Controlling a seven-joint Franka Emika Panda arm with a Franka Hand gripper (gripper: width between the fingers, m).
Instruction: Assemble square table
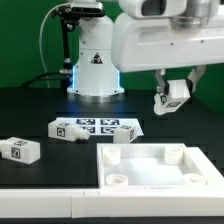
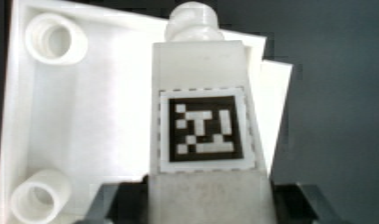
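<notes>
My gripper (image 1: 173,95) hangs in the air at the exterior view's right, shut on a white table leg (image 1: 175,93) that carries a black-and-white tag. In the wrist view the leg (image 2: 204,110) fills the middle, clamped between my dark fingers (image 2: 118,200), with its rounded end pointing away from the camera. The square table top (image 1: 160,168) lies below on the black table, rim up, with round corner sockets (image 1: 117,180). Behind the held leg the wrist view shows the top (image 2: 79,110) and two of its sockets (image 2: 56,40).
The marker board (image 1: 100,127) lies flat in the middle of the table. Another tagged white leg (image 1: 20,150) rests at the exterior view's left. A white ledge (image 1: 45,205) runs along the front edge. The robot base (image 1: 93,65) stands behind.
</notes>
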